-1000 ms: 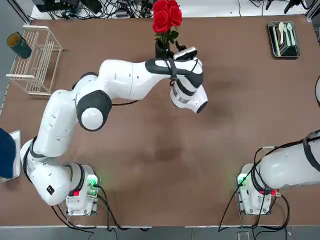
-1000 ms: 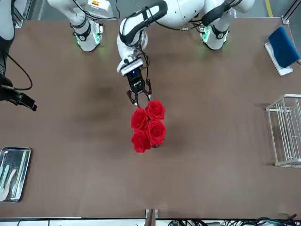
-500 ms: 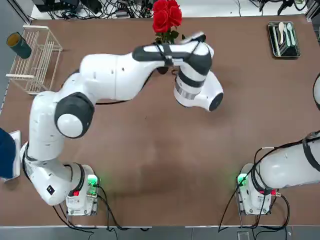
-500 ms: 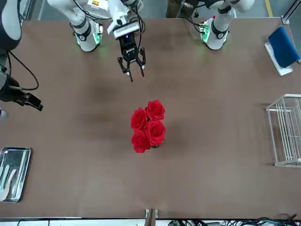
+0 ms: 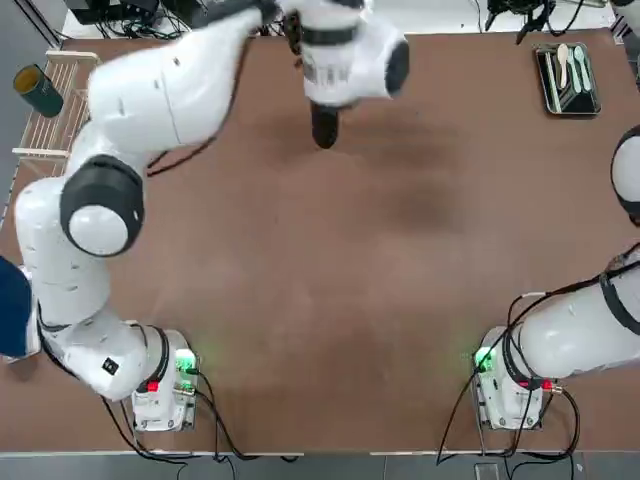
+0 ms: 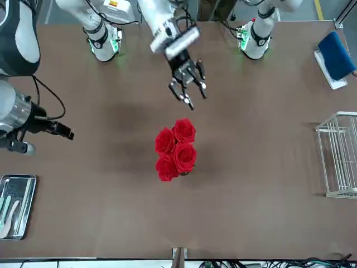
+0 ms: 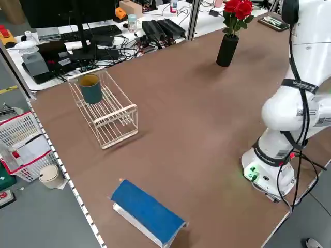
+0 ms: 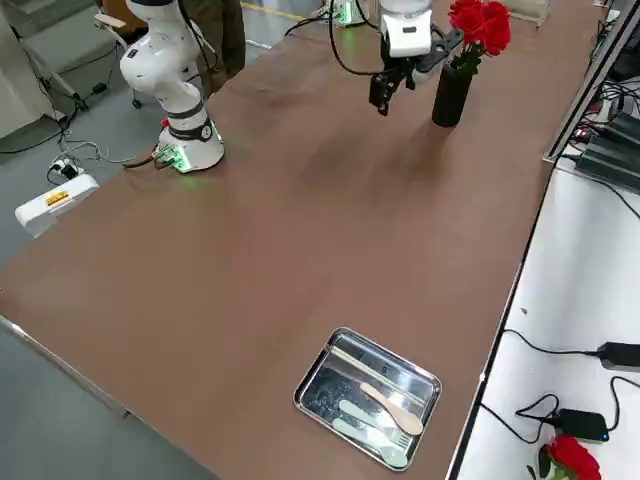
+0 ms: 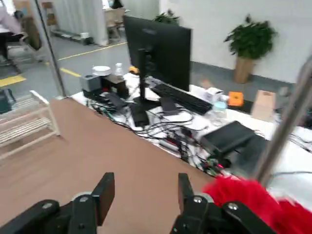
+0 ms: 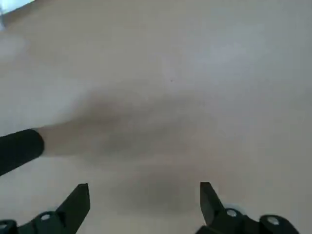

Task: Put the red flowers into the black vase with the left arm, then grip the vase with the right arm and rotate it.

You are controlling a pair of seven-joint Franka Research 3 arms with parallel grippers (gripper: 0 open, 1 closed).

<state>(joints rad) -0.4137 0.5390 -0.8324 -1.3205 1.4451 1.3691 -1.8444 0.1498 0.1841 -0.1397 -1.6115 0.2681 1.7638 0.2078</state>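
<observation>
The red flowers [image 6: 175, 149] stand in the black vase [image 7: 226, 50] at the far middle of the table. In the top view only the vase's lower part [image 5: 323, 128] shows below the left arm. My left gripper [image 6: 188, 89] hangs open and empty above the table, on the robot's side of the flowers and clear of them. Its wrist view shows spread fingers [image 9: 105, 192] with red blooms [image 9: 258, 202] beside them. My right gripper [image 6: 61, 132] hovers open over the table on the robot's right. It is empty [image 10: 144, 192], with a black cylinder end [image 10: 19, 146] farther off.
A white wire rack [image 5: 75, 125] holding a dark teal cup [image 5: 38, 90] stands at the far left. At the far right lies a metal tray [image 5: 548, 85] with cutlery. A blue pad [image 6: 336, 56] sits near the left arm's base.
My left gripper has let go of the flowers, drawn back from them, then swung across towards the robot's left. The right arm has moved inwards over the table.
</observation>
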